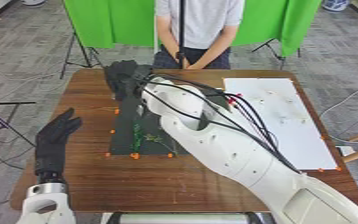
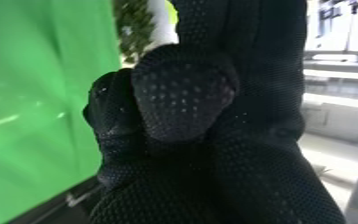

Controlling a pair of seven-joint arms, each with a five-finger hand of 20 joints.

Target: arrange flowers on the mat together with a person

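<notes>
Left hand [image 1: 58, 135] left of the mat [image 1: 122, 145], fingers straight, close together, nothing held | and here's the right hand [image 1: 127, 80] by the mat's far-left corner; spread or pinching, can't tell | green stem [image 1: 137, 137] lying on the mat, likely light, bendy; grip mid-stem, gently | white board right of the mat; small pale pieces on it

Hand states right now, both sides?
Left hand: open, looks empty.
Right hand: by the mat's far left corner; open or closed, can't tell.
</notes>
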